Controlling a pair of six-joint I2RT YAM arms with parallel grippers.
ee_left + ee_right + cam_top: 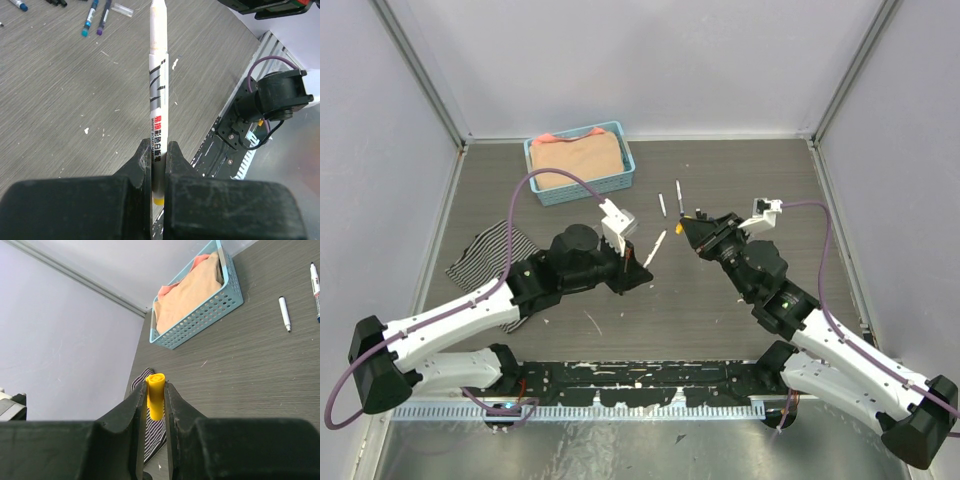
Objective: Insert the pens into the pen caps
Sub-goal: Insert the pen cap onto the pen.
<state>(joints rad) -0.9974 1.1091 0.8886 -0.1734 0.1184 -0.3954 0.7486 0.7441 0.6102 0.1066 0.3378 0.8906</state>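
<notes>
Over the grey table [720, 310], left pincer [158, 150] clamps a white pen [157, 85], right pincer [155, 388] a yellow cap [156, 405].

cap [156, 397]: yellow | pen [158, 100]: white, black marks | basket [202, 321]: light blue | cloth [485, 255]: black-white stripes

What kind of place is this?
Probably a robot test cell in a lab: a table walled by plain panels, with a left arm and right arm bolted at its edge.

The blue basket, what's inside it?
The blue basket holds a folded peach cloth, with a coral-pink edge showing at its far side. The cloth fills it, so anything underneath, and the basket floor, is hidden.
</notes>
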